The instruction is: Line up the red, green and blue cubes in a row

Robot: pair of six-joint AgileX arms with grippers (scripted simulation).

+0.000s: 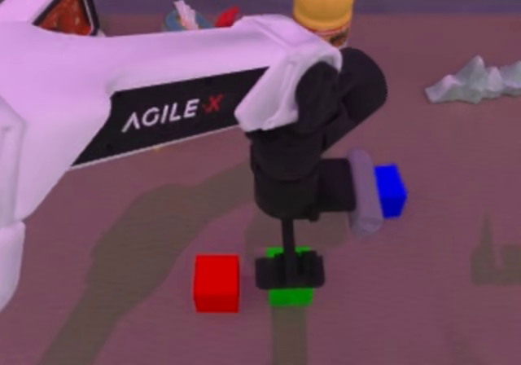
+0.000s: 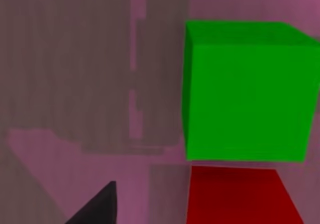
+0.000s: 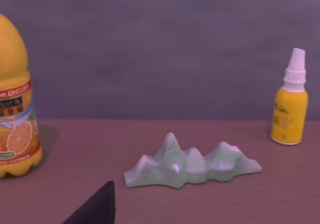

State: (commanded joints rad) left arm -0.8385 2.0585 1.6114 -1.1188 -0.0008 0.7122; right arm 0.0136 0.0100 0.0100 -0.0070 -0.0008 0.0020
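The small bright green cube (image 1: 291, 294) sits on the table near the front edge in the top view, a little right of centre. The left gripper (image 1: 289, 270) hangs directly over it, its black fingers straddling the cube's top, but I cannot tell whether they press on it or stand off it. In the left wrist view the green cube (image 2: 245, 91) fills much of the frame, with one dark fingertip (image 2: 97, 206) showing at the edge.

Just to the left of the green cube, with a narrow gap between, lies the small bright red cube (image 1: 216, 283), also seen in the left wrist view (image 2: 240, 196). The small bright blue cube (image 1: 390, 189) rests to the right and farther back, partly hidden by the arm's wrist.

Farther out, an orange juice bottle (image 1: 324, 6) stands at the table's back, a crumpled pale grey-green lump (image 1: 472, 81) lies at the right, and the right wrist view adds a small yellow dropper bottle (image 3: 290, 104) with a white nozzle. The right arm's gripper shows only a dark tip there.
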